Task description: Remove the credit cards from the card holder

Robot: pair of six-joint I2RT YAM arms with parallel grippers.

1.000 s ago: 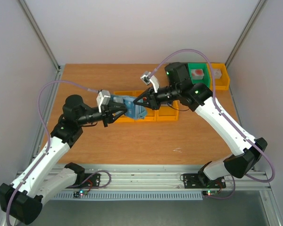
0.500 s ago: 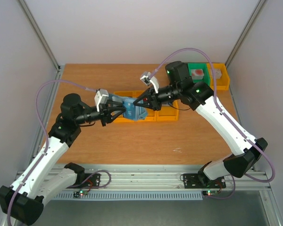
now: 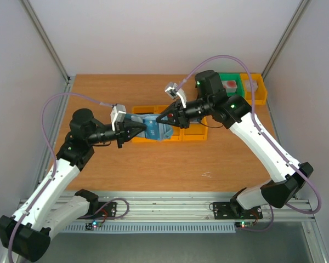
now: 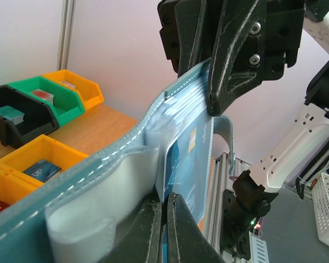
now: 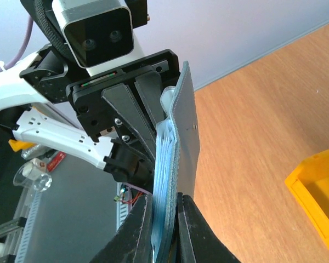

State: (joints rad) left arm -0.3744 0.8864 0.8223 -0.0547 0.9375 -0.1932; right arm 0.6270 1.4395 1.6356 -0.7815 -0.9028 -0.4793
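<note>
Flat blue folding fabric card holder [image 3: 153, 129] aloft, right gripper [image 3: 164, 119] clamped on its cover, left gripper [image 3: 137, 130] pinched tight on thin blue plastic card [image 4: 187, 164] in its sleeve

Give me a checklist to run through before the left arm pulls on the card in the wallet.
1. Right gripper shut on card holder: ok.
2. Left gripper shut on blue card at its lower edge: ok.
3. Sleeve film pinched along with the card: cannot tell.
4. Card holder held off the table, above the yellow bins: ok.
5. Card free of its sleeve: not ok, mostly inside.
</note>
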